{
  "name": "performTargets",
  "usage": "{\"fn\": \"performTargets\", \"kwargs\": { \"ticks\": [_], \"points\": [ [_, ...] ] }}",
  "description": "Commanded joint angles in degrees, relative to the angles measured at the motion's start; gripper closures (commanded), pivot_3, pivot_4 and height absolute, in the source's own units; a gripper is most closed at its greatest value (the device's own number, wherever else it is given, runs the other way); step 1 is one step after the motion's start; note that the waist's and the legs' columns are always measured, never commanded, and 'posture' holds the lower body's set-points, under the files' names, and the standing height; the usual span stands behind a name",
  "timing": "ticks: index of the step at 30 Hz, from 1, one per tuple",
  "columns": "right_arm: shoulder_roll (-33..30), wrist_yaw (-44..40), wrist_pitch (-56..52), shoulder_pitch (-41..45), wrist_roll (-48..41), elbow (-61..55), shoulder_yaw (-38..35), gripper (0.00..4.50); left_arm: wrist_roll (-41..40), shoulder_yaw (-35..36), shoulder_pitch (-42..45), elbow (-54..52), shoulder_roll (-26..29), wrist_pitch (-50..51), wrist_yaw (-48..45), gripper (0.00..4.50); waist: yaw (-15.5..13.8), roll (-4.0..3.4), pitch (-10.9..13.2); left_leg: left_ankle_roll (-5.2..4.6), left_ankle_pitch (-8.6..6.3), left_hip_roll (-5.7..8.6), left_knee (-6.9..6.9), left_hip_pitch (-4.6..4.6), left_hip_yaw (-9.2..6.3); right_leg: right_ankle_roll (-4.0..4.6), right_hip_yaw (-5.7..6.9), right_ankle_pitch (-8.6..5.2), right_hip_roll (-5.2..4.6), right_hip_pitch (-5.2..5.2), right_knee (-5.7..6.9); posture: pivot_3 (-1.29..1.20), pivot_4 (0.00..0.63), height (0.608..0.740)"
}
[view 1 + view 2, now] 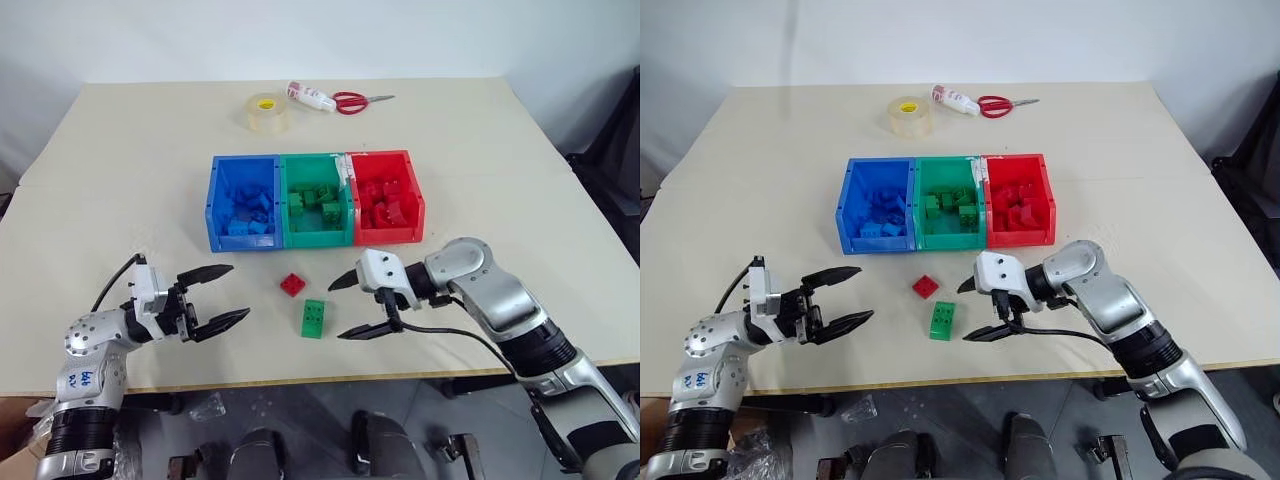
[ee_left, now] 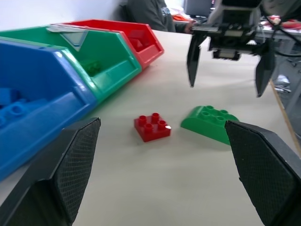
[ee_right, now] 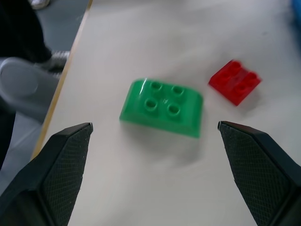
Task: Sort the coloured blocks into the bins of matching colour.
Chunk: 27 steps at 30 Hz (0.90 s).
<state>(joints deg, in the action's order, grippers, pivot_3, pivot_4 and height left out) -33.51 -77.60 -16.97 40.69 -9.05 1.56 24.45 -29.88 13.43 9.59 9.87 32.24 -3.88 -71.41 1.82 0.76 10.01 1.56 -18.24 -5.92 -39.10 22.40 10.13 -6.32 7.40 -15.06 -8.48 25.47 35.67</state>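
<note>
Jaws of both grippers gape empty around green block [image 1: 313, 318] and red block [image 1: 293, 284].

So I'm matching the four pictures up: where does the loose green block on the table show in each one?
Left eye view: green block, low centre, in front of the bins.
Right eye view: low centre, just left of the right hand.
Left wrist view: right of centre, below the right hand.
Right wrist view: centre.
Shared landmark: the loose red block beside it.
</note>
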Motion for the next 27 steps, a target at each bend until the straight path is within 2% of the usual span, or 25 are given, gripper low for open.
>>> {"fn": "performTargets", "kwargs": {
  "ticks": [1,7,16,21,27],
  "points": [
    [1.03,-4.17,7.88,4.16,2.39,5.12,1.79,0.04,-1.27,0.44,-2.13,-1.69,0.78,-1.22,-2.5,0.0,0.21,0.0,0.0,0.0,0.0,0.0,0.0,0.0,0.0,0.0,0.01,0.0,0.0,0.0,0.0,0.0,0.15,0.74],
    [4.54,-8.95,17.66,9.8,5.26,15.55,4.25,0.04,-1.57,-0.05,-4.77,-3.16,1.16,-1.65,-5.64,0.0,0.18,-0.01,0.01,0.0,0.0,-0.01,0.0,0.0,0.01,0.0,0.01,0.0,0.0,0.01,0.01,0.0,0.15,0.74],
    [7.78,-9.9,19.56,10.71,5.16,19.62,3.11,0.04,-0.31,-1.99,-8.4,-9.3,-0.15,-1.03,-2.89,0.0,0.01,-0.02,0.01,0.0,0.0,-0.01,-0.01,0.0,0.01,0.0,0.0,0.0,0.0,0.0,0.03,0.0,0.15,0.74],
    [4.02,-10.63,15.51,7.79,1.8,15.35,-0.51,0.04,-0.11,-3.95,-9.06,-16.85,-1.5,1.41,2.88,0.0,-0.27,-0.02,0.01,0.0,0.0,0.0,-0.04,0.01,-0.01,0.0,-0.01,0.0,-0.01,0.0,0.04,0.0,0.15,0.74],
    [-3.84,-12.66,10.03,0.71,-5.88,9.11,-7.52,0.04,3.86,-7.29,-12.58,-27.51,-0.99,5.6,10.53,0.0,-0.22,-0.02,0.01,0.0,-0.01,0.0,-0.01,0.0,-0.01,0.0,-0.01,0.0,-0.01,-0.01,-0.02,0.0,0.15,0.74]
  ]
}}
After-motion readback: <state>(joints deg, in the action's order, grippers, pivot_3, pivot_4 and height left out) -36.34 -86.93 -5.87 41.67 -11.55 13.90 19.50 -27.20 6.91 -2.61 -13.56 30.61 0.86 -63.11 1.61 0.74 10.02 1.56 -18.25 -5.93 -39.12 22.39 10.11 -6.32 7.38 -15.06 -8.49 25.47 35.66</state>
